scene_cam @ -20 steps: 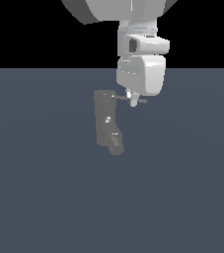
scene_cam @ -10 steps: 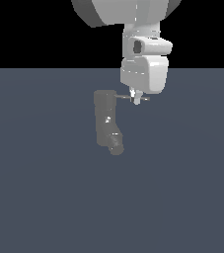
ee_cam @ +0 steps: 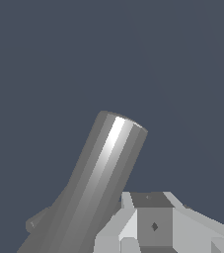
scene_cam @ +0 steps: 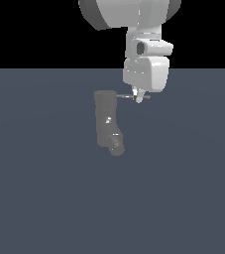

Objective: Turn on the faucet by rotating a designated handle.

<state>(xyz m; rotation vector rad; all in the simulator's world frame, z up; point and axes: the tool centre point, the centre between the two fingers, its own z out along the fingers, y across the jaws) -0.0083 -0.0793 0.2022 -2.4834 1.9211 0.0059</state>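
The faucet [scene_cam: 107, 123] stands upright on the dark tabletop [scene_cam: 44, 198], its spout stub at its foot. Its handle [scene_cam: 125, 96] juts sideways from the column's top, toward the exterior view's right. My tool [scene_cam: 140, 97] hangs at the handle's outer half, though I cannot tell whether it grips the rod or how far it is parted.

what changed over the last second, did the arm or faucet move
The claw slid toward the exterior view's right and slightly up, along with the handle. The faucet's body looks unmoved, but the handle has turned. Whether the claw grips the handle cannot be told.
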